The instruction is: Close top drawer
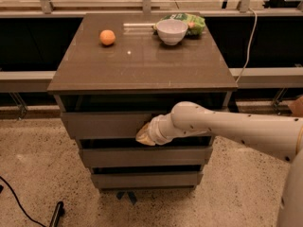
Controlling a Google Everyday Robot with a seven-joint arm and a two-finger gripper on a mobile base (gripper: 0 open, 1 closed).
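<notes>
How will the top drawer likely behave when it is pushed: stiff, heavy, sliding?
The top drawer looks rigid, with a wide flat front, so it probably slides straight in. The pincer sits near that front's middle, so twisting seems unlikely. A slam might roll the orange above.

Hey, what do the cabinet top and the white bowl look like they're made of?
Cabinet top: likely brown laminate or coated wood, glossy, showing light reflections. Bowl: probably glazed ceramic, smooth white, though plastic is possible. The claw sits against the top drawer front.

Three drawers (pixel 142 156), one hand (pixel 144 135) at top drawer (pixel 104 125)
</notes>
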